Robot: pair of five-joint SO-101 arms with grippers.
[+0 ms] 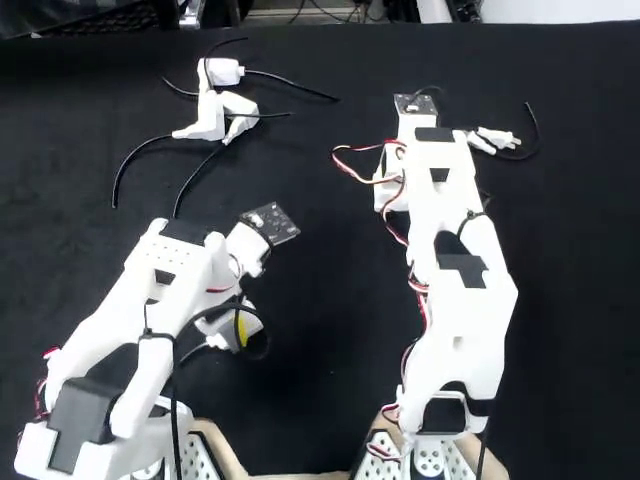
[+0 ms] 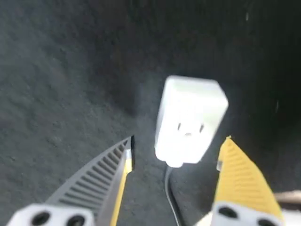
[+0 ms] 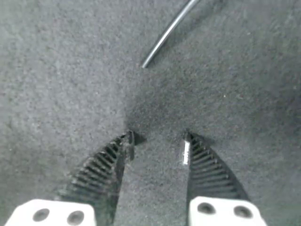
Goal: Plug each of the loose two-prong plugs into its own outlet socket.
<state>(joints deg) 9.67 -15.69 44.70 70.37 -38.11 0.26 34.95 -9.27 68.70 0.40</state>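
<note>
A white outlet socket [image 2: 190, 120] with a black cord lies on the black cloth, just ahead of and between the fingertips of my left gripper [image 2: 178, 141], which is open. From above, that gripper [image 1: 236, 330] points down near the table's front left, with a white piece [image 1: 213, 343] beside it. More white plug and socket pieces [image 1: 210, 118] with black cords lie at the back left, another [image 1: 221, 72] behind them. A white plug [image 1: 496, 139] lies at the back right beside the right arm [image 1: 440, 200]. My right gripper [image 3: 157, 139] is open over bare cloth, near a black cord end [image 3: 164, 35].
Black cloth [image 1: 330, 300] covers the whole table. Loose black cords [image 1: 140, 160] trail across the back left. Red and white servo wires [image 1: 360, 165] loop off the right arm. The arm bases stand at the front edge.
</note>
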